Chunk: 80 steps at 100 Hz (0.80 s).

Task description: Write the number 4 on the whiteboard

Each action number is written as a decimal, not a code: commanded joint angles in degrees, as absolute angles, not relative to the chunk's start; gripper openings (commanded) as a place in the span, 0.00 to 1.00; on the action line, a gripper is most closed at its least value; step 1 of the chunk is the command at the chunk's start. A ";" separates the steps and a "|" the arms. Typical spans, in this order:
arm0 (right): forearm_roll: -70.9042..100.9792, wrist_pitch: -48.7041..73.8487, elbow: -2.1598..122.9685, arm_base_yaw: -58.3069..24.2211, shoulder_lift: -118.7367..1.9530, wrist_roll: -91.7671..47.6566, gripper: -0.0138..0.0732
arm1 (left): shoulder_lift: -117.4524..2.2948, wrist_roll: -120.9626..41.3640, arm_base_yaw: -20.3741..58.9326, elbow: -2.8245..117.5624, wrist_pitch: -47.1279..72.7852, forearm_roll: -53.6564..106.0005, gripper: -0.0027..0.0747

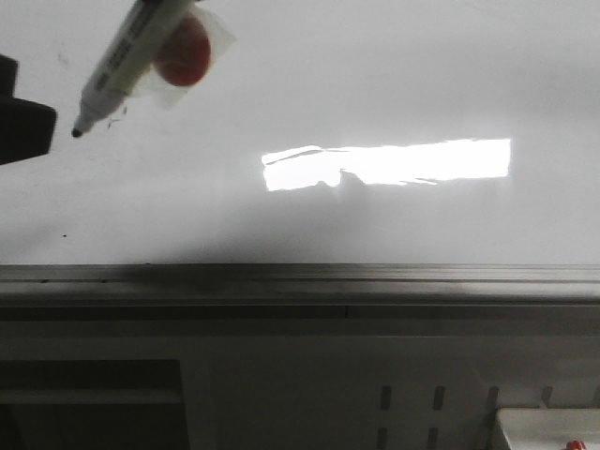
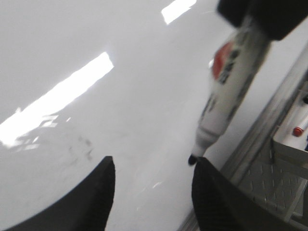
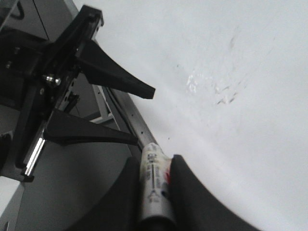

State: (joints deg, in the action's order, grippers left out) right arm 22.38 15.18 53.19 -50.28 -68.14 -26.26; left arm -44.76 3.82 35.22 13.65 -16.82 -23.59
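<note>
The whiteboard (image 1: 375, 84) fills the front view, glossy white, with a grey metal edge strip (image 1: 375, 277) along its near side. My right gripper (image 3: 154, 161) is shut on a white marker (image 3: 153, 183). The marker (image 1: 131, 56) slants down at the board's far left, its black tip (image 1: 77, 131) in the air, well clear of the surface. My left gripper (image 2: 154, 161) stands open over the whiteboard (image 2: 144, 96), empty, with the marker tip (image 2: 192, 160) right beside its one finger. The number 4 is out of view.
Faint dark smudges (image 2: 82, 147) mark the board. A bright rectangular light reflection (image 1: 384, 164) lies at mid-board. Below the edge strip sits a perforated panel (image 1: 412, 403) and a white box with a red spot (image 1: 548, 431).
</note>
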 commanded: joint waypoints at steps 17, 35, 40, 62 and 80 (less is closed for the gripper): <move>22.00 6.20 57.64 -49.11 -69.44 -27.12 0.08 | -36.03 3.64 35.00 15.06 -13.06 -14.85 0.51; 21.36 9.72 63.85 -45.94 -72.54 -27.12 0.09 | -34.08 3.64 32.28 15.06 -12.72 -10.98 0.51; 21.21 10.98 65.28 -44.89 -73.55 -27.12 0.09 | -34.08 3.64 31.21 15.06 -12.80 -10.75 0.51; 21.01 11.12 66.22 -40.09 -74.46 -27.12 0.09 | -34.08 3.64 27.61 15.06 -13.71 -10.02 0.51; 20.28 11.25 66.22 -37.83 -75.94 -27.12 0.09 | -34.08 3.64 26.98 15.06 -15.74 -10.02 0.51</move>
State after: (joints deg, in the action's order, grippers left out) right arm 21.33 14.65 64.05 -38.63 -76.39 -26.50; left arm -34.13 3.58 27.19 13.52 -10.14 -10.79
